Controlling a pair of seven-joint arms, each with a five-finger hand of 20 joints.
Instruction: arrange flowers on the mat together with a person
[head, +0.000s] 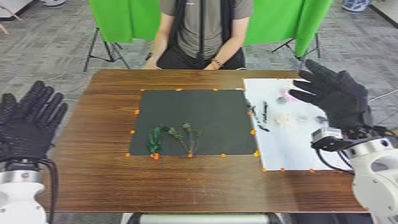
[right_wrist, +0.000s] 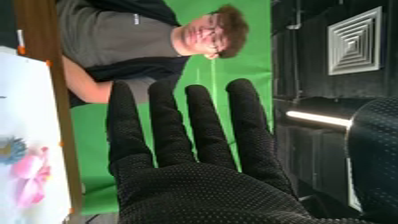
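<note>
Brown wooden table (head: 98, 187) | leafy green sprigs (head: 155, 141) low on dark rectangular mat (head: 191, 107), probably leaving bloom space | black-gloved left hand (head: 27, 131), right hand (head: 341, 102) open

Green backdrop (head: 123, 24), gray carpeted floor (head: 44, 47)
</note>
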